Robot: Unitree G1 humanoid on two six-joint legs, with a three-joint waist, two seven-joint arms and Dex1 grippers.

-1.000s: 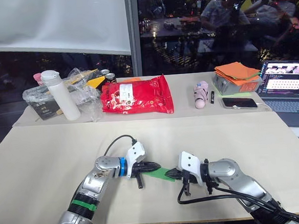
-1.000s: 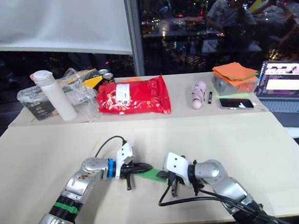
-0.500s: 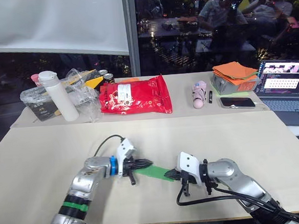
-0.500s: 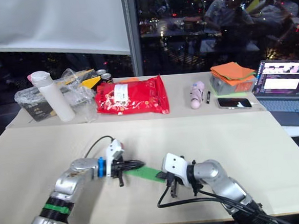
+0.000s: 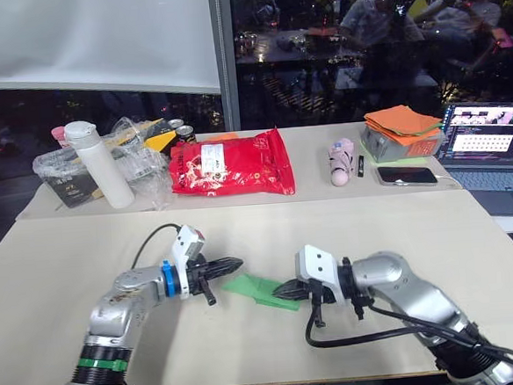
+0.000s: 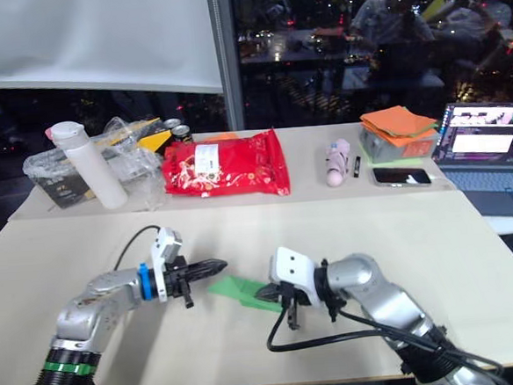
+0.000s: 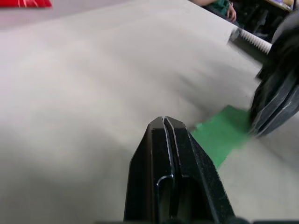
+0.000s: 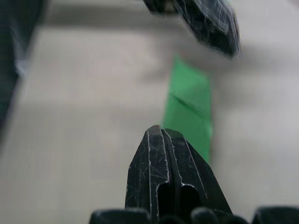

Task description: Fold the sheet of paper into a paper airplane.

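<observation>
The sheet of paper (image 5: 259, 289) is a narrow creased green shape lying flat on the cream table (image 5: 400, 235), near the front middle. My left gripper (image 5: 237, 264) is shut and empty, its tip a short way off the paper's left end. My right gripper (image 5: 279, 290) is also shut, its tip at the paper's right end and over its edge, with no paper between the fingers. In the right wrist view the green paper (image 8: 189, 107) stretches away beside the shut fingertips (image 8: 161, 128). The left wrist view has the green corner (image 7: 222, 135) past the shut tip (image 7: 163, 120).
Along the table's far side stand a white bottle (image 5: 96, 164), a plastic bag of items (image 5: 61, 166), a red packet (image 5: 233, 165), a pink object (image 5: 345, 162), an orange paper stack (image 5: 406, 125), a phone (image 5: 409, 176) and a laptop (image 5: 491, 141).
The left gripper has lifted off the green paper and drawn back to the left. The paper, pressed on the table under both grippers before, still lies on the table.
</observation>
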